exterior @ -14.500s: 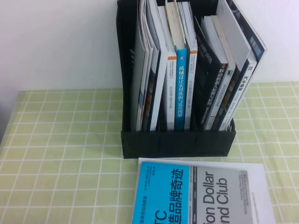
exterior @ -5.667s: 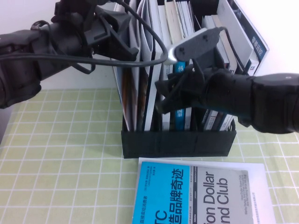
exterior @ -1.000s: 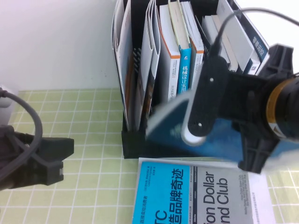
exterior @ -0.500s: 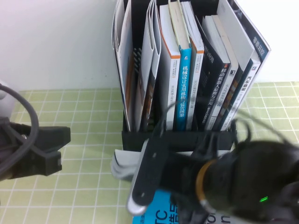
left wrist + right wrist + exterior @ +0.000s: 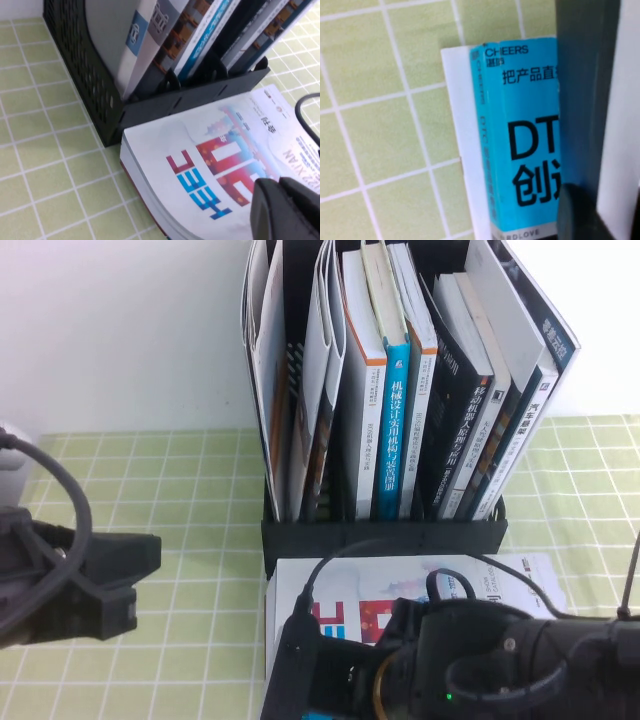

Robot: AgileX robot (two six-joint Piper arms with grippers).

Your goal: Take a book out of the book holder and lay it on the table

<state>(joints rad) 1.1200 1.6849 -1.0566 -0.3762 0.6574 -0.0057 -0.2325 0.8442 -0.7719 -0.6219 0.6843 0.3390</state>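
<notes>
The book (image 5: pixel 400 585), a white magazine with blue-and-red block letters, is tilted, its near edge still raised, just in front of the black book holder (image 5: pixel 385 538) on the green grid table (image 5: pixel 190 490). In the left wrist view the book (image 5: pixel 200 165) rests on a second book below it, beside the holder (image 5: pixel 85 65). My right arm (image 5: pixel 460 670) covers the book's near part. In the right wrist view my right gripper (image 5: pixel 600 200) has a dark finger (image 5: pixel 577 215) against the book's white edge (image 5: pixel 627 100), opening to let it go. My left gripper (image 5: pixel 130 575) hangs at the left, away from the holder.
The blue-and-white "Dollar Club" book (image 5: pixel 525 140) lies under the magazine with a corner showing. Several books and magazines stand in the holder, among them a blue-spined one (image 5: pixel 392 430). A white wall rises behind. Green cloth (image 5: pixel 590 470) lies either side of the holder.
My right arm has come down toward the near edge and the magazine is now being lowered in front of the holder, covering the Dollar Club book. My left arm has risen and moved across.
</notes>
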